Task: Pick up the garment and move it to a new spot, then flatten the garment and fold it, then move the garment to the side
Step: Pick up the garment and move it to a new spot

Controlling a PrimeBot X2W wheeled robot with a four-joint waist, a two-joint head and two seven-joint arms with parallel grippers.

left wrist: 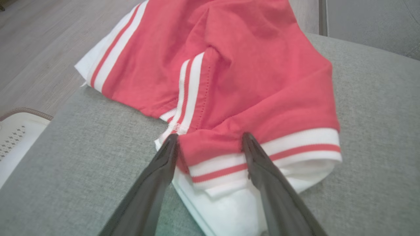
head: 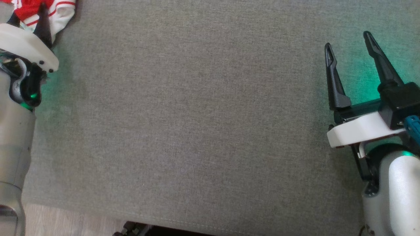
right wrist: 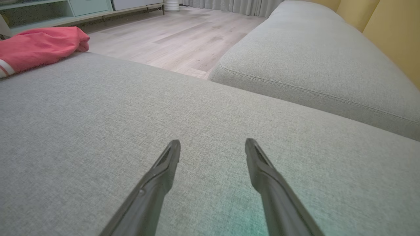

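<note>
The garment (left wrist: 249, 65) is red with white striped trim and a white underside, and it lies bunched on the grey sofa cushion (left wrist: 82, 157), near the cushion's edge. My left gripper (left wrist: 210, 137) is open, with its fingertips set either side of the garment's striped hem fold. In the head view the garment (head: 64, 9) sits in the top left corner under my left gripper (head: 29, 18). My right gripper (head: 348, 41) stands open and empty over bare cushion at the right. From the right wrist, the garment (right wrist: 39, 46) lies far left of my right gripper (right wrist: 211, 142).
A second grey cushion (right wrist: 311, 55) adjoins on the right, against a yellow wall. Wooden floor (right wrist: 183, 36) and a low cabinet (right wrist: 65, 9) lie beyond. A white basket-like object (left wrist: 16, 137) stands beside the sofa. The cushion's front edge (head: 164, 219) runs along the bottom of the head view.
</note>
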